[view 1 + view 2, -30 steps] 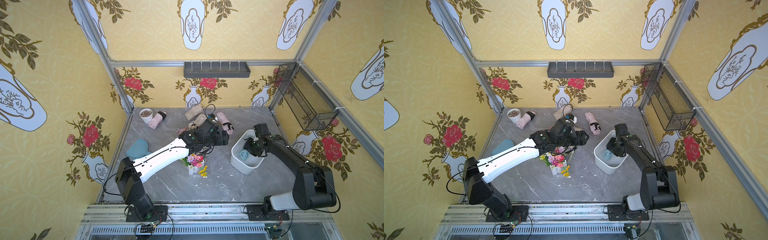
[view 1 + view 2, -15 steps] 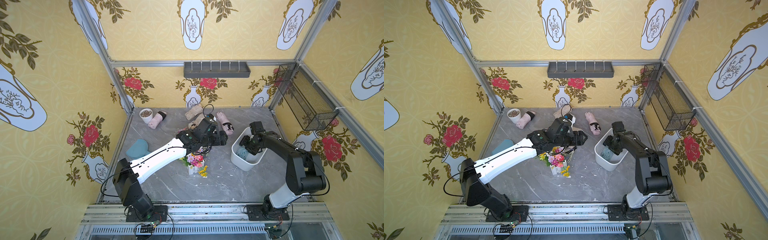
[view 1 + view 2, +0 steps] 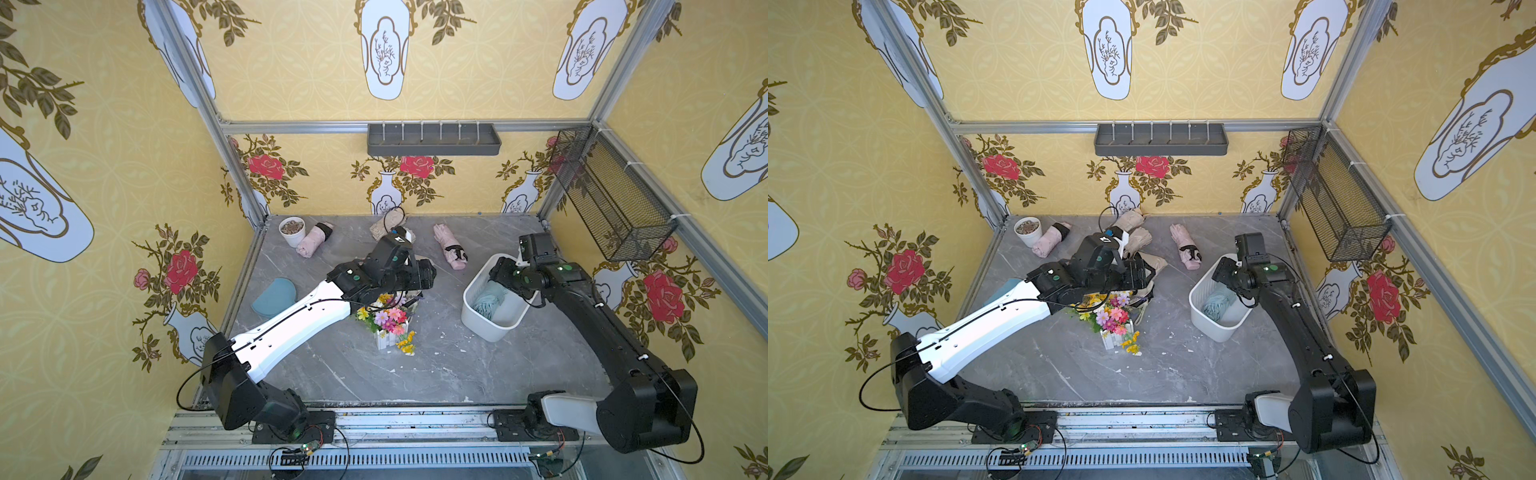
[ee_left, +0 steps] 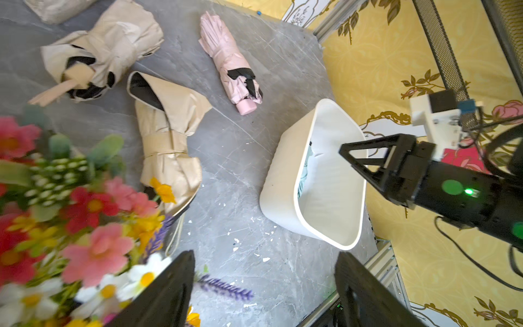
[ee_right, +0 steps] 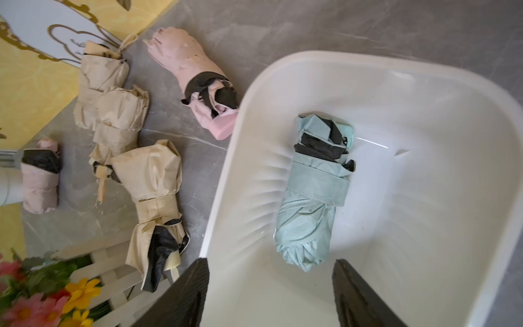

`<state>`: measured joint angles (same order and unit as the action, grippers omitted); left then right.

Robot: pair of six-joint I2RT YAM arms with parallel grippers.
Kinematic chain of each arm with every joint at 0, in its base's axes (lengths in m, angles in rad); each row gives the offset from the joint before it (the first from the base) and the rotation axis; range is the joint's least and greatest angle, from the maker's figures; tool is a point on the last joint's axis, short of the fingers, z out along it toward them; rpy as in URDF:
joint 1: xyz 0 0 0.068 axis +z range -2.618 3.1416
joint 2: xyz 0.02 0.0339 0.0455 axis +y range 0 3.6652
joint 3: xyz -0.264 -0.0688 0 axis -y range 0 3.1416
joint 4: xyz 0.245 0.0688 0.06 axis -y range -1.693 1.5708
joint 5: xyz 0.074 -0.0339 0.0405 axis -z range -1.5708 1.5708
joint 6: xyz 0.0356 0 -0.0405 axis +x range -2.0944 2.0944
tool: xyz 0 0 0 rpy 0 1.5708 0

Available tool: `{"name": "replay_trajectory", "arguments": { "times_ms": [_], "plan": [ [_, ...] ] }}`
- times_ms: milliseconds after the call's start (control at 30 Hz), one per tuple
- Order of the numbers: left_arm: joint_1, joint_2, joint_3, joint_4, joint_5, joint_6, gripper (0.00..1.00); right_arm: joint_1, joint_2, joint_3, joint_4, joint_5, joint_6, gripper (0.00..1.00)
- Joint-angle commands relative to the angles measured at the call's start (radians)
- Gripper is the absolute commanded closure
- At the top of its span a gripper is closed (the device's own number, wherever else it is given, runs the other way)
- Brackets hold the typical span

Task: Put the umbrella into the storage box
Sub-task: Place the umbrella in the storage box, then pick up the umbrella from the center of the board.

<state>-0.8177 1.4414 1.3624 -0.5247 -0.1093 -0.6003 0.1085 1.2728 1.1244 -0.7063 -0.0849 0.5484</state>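
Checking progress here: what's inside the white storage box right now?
A folded light blue umbrella lies on the storage box floor, below the open right gripper. Nothing else shows; the floor under the umbrella is covered.

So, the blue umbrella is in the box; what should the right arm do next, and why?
Probably lift the right arm's fingers straight up, clear of the box: they are open and empty, the blue umbrella lies loose on the box floor, and a pink umbrella lies just outside it.
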Motion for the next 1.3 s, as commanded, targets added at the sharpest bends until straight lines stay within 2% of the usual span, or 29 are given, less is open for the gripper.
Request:
{"name": "replay_trajectory", "arguments": {
  "times_ms": [0, 133, 233, 367, 500, 667, 1267],
  "plan": [
    [0.045, -0.052, -0.059, -0.014, 0.003, 0.023, 0.17, 0.005, -0.007, 0.046, -0.039, -0.103, -0.151, 0.27],
    [0.124, -0.137, -0.153, -0.021, 0.018, 0.021, 0.17, 0.047, 0.033, 0.130, -0.038, -0.167, -0.205, 0.26],
    [0.178, -0.192, -0.210, -0.038, 0.021, 0.025, 0.17, 0.116, 0.100, 0.225, -0.043, -0.159, -0.213, 0.25],
    [0.252, -0.251, -0.272, -0.059, 0.040, 0.026, 0.16, 0.239, 0.233, 0.350, -0.063, -0.101, -0.158, 0.23],
    [0.303, -0.293, -0.321, -0.064, 0.076, 0.025, 0.16, 0.318, 0.354, 0.413, -0.067, -0.050, -0.054, 0.18],
    [0.321, -0.324, -0.356, -0.075, 0.090, 0.023, 0.16, 0.376, 0.472, 0.433, -0.020, -0.027, 0.051, 0.09],
    [0.354, -0.379, -0.402, -0.097, 0.117, 0.012, 0.14, 0.448, 0.752, 0.483, 0.104, -0.001, 0.186, 0.08]
  ]
}}
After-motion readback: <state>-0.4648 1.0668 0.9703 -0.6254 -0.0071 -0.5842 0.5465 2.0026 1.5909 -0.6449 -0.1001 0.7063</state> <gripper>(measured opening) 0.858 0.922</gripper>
